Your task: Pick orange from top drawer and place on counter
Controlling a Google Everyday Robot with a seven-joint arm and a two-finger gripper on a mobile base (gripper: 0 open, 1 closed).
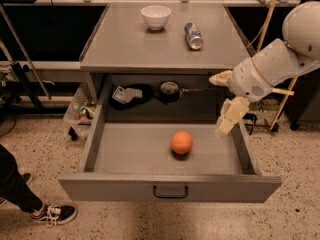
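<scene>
The orange point(181, 142) lies on the floor of the open top drawer point(125, 186), a little right of centre. The drawer is pulled out fully, with its dark handle point(170, 192) on the front panel. The grey counter point(145, 46) is above and behind it. My gripper point(227, 118) hangs pointing down over the drawer's right side wall, to the right of the orange and above it, not touching it. Nothing shows in it.
A white bowl point(155, 16) and a silver-blue can point(193, 35) lying on its side rest on the counter's far half. Dark items point(169, 90) and a packet point(124, 94) sit in the cabinet behind the drawer. A person's shoe point(54, 214) is at the lower left floor.
</scene>
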